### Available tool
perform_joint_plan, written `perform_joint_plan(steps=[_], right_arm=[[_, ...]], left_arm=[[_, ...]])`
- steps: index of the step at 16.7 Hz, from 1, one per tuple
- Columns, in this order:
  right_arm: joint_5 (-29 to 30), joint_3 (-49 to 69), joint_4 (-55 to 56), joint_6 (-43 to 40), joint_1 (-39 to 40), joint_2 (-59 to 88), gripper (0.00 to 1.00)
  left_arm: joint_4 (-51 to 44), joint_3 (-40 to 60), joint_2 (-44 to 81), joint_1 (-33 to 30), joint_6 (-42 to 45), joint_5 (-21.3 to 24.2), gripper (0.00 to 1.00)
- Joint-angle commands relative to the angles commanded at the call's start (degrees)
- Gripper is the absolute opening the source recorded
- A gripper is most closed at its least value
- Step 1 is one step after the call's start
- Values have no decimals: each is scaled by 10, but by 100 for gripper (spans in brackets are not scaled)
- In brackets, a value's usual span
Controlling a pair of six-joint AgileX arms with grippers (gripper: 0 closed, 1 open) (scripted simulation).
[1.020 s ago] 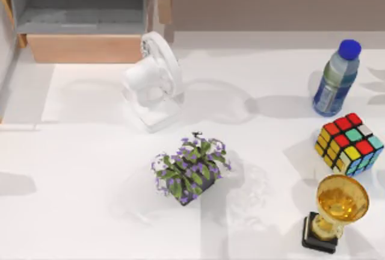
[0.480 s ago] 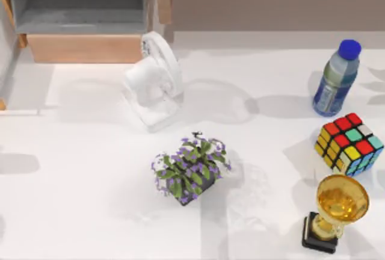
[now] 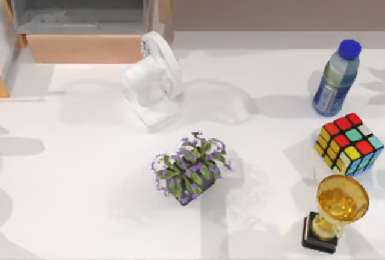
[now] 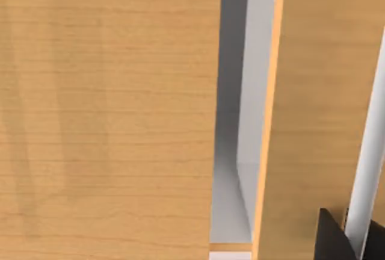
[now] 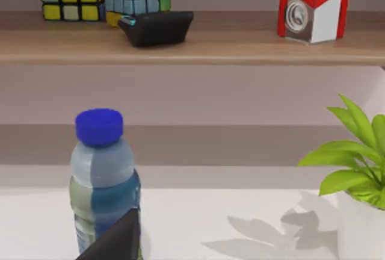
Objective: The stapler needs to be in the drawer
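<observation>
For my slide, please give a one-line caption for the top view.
Open drawer at the table's back left, with a white fan, flowering plant, water bottle, puzzle cube and trophy.

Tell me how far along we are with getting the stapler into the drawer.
Done: the drawer stands open. A pale streak on its grey floor may be the stapler; I cannot confirm it. In hand: the left gripper is close against the cabinet's wood panels; the right gripper sits near the water bottle. Left: verify the stapler is inside.

Shadows on the table's (image 3: 90, 170) left side shifted — loose objects unmoved.
</observation>
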Motion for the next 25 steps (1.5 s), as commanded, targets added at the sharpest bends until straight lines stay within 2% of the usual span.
perform_joint_plan(steps=[10, 17, 25], right_arm=[[0, 0, 0, 0, 0, 0, 100], [0, 0, 0, 0, 0, 0, 100], [0, 0, 0, 0, 0, 0, 100]], left_arm=[[-72, 132, 58, -47, -2, -47, 0], [-82, 148, 66, -52, -3, -51, 0], [-154, 286, 129, -84, -5, -84, 0]])
